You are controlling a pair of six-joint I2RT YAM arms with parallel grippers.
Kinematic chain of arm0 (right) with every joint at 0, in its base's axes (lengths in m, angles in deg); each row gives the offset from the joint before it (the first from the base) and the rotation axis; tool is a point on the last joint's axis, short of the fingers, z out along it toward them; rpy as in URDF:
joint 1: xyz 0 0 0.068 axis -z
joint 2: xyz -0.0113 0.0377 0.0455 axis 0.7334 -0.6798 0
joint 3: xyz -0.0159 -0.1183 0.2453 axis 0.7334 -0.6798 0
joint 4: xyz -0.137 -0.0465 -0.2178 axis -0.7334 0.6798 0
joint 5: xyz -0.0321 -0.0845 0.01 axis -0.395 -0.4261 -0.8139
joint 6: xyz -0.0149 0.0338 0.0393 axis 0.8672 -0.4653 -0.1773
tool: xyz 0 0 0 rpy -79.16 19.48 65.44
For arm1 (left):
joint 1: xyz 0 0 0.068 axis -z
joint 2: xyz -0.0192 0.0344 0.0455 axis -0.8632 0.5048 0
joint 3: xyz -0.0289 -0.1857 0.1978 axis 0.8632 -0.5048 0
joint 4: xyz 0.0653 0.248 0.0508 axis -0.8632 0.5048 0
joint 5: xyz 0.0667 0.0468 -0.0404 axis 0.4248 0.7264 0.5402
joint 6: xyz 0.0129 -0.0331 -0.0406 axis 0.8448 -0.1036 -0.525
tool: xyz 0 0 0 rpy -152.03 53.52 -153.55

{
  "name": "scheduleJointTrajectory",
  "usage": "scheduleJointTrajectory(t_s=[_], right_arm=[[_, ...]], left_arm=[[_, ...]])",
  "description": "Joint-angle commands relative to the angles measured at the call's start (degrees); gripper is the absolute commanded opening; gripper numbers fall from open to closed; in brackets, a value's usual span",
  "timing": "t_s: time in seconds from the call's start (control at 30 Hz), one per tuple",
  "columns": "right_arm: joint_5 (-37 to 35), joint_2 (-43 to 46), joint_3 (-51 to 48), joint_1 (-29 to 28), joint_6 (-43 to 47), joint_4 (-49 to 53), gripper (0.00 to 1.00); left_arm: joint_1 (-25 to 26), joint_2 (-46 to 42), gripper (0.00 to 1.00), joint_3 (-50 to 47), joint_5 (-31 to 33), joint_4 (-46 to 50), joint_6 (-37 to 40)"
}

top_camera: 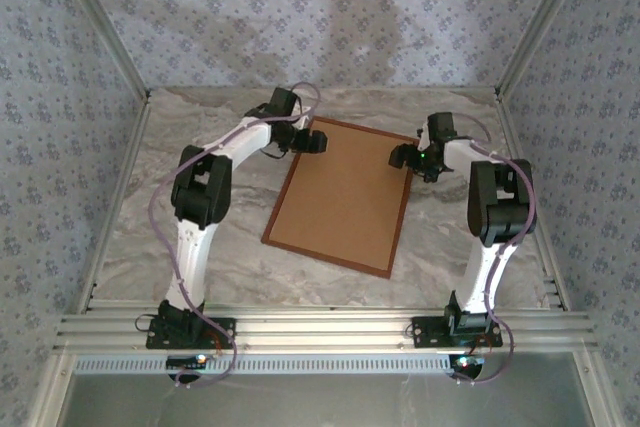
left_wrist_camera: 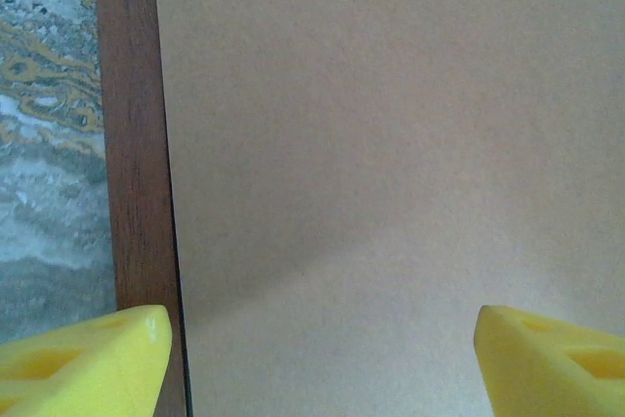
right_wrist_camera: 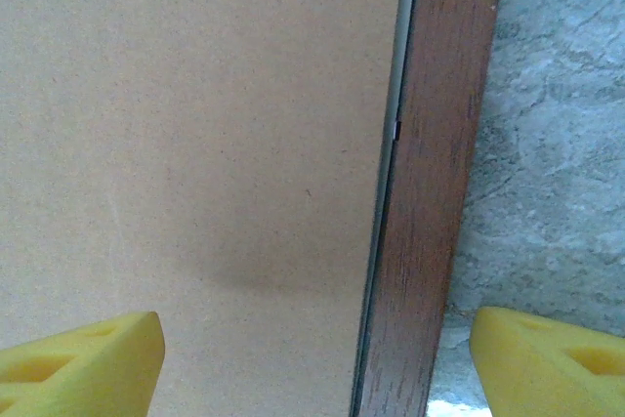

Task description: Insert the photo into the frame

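Frame [top_camera: 326, 258] lies flat on the desk [top_camera: 240, 272], backing board [top_camera: 345, 192] up — likely stiff, light; take its thin wooden rim. Left tool [top_camera: 312, 140] and right tool [top_camera: 402, 157] gape, empty.

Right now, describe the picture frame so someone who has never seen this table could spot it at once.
In the middle of the grey marbled table lies one large flat rectangle, turned slightly askew. The frame is its thin reddish-brown wooden rim, darker and far narrower than the plain tan backing board it surrounds.
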Motion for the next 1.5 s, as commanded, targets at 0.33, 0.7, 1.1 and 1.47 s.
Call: scheduleJointTrajectory(t_s=[0.33,0.7,1.1,1.47], right_arm=[[4.5,-3.0,2.1,0.0,-2.1,-2.1,0.84],[12.1,-4.3,1.8,-1.3,-6.7,-8.3,0.81],[12.5,-4.2,1.8,-2.2,-7.5,-8.7,0.8],[7.3,-0.4,-0.1,1.2,-3.8,-4.5,0.8]], left_arm=[[1.1,6.5,0.81,8.7,-1.6,8.0,1.3],[3.0,9.1,0.79,11.2,-10.2,8.9,0.5],[4.3,12.4,0.79,19.2,-7.5,17.5,2.5],[4.1,9.1,0.88,23.7,8.7,20.8,3.1]])
